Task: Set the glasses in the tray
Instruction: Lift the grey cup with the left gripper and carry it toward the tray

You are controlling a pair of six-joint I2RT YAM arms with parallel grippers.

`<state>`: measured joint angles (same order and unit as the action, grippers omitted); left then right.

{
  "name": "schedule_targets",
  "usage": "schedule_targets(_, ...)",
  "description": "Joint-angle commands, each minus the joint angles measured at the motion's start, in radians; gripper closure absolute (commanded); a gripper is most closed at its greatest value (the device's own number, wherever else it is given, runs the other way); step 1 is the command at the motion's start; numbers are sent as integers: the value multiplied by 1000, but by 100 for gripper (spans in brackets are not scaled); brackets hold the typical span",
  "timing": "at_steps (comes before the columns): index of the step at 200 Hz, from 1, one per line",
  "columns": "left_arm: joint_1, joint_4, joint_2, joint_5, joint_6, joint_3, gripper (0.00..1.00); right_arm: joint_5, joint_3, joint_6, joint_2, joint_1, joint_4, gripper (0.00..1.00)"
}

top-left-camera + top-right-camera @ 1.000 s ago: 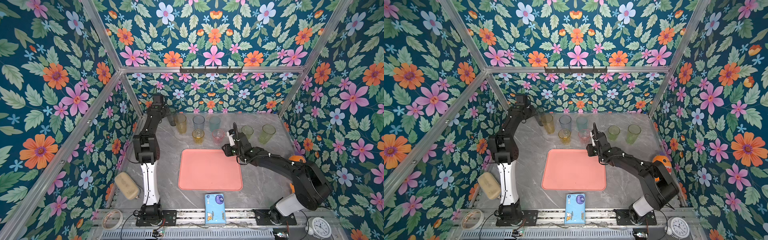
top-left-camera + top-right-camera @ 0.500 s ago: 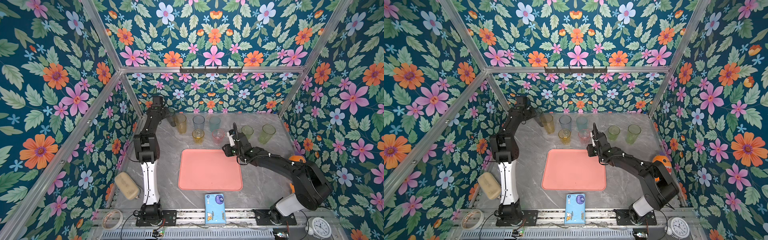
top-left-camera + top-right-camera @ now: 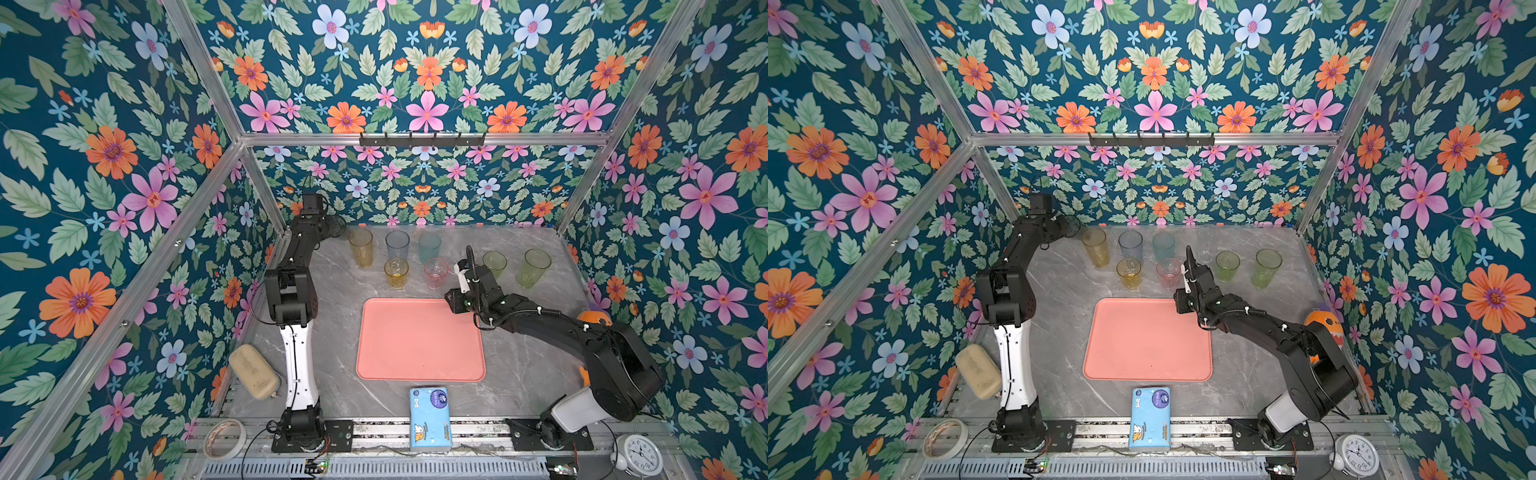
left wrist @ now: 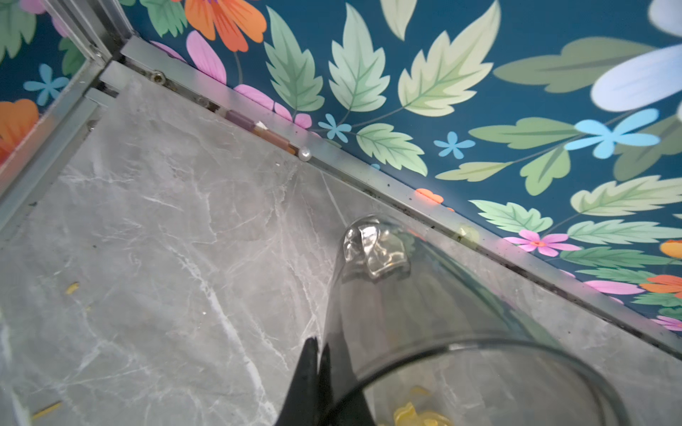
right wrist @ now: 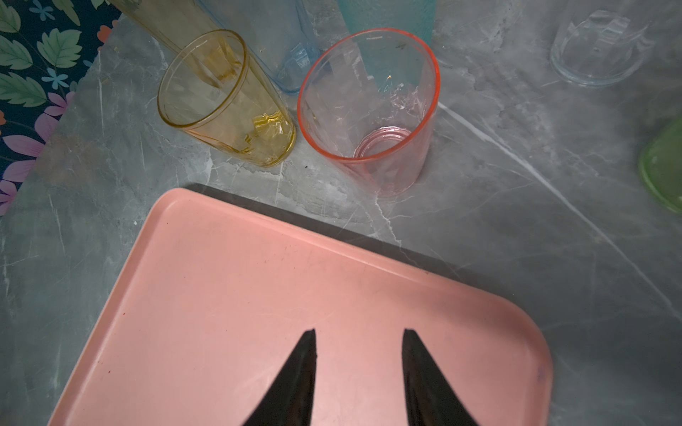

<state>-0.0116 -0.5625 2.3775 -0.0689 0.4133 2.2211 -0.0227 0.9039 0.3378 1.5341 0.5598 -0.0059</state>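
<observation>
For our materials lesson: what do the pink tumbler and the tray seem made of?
Pink tumbler: glossy, see-through tinted plastic or glass; the grey tabletop shows through its wall. Tray: opaque salmon plastic, likely matte; dull sheen, faint scuffs, rounded moulded rim.

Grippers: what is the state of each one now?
Left gripper: closed on the smoky grey glass.
Right gripper: open, empty, above the tray.

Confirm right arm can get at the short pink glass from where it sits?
Probably yes. The right tool hangs open over the tray, facing the pink glass just past its rim, only bare marble between. The yellow glass stands close beside it, so that side looks tight.
</observation>
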Motion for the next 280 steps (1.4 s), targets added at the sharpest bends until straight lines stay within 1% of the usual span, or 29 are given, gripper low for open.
schedule_targets(1,-5,5,-23,3,-13,-9,95,6,6,7,-5,2,-6,60)
schedule_targets(44,-11,-22,-67,6,-17,-34,100,7,12,8,0,2,-14,60)
schedule_targets(65,-11,-41,-120,14,-20,-87,100,10,13,8,-2,2,-19,60)
schedule_targets(86,-11,-74,-205,41,-18,-163,100,14,12,10,-7,2,-25,60)
schedule_targets(136,-11,-190,-461,91,-16,-357,100,26,5,21,-22,1,-29,60)
schedule_targets(172,-3,-277,-626,82,-22,-478,100,33,4,30,-23,1,-36,60)
schedule_targets(182,8,-278,-671,91,-25,-519,100,35,5,33,-22,2,-36,60)
schedule_targets(189,17,-318,-701,98,-32,-541,100,35,4,32,-21,2,-35,60)
schedule_targets(219,65,-378,-821,133,-38,-632,100,36,6,38,-16,2,-37,60)
schedule_targets(246,108,-416,-923,153,-36,-685,100,38,12,37,-6,1,-43,60)
schedule_targets(280,206,-470,-1007,198,-25,-720,100,46,13,38,-2,2,-44,60)
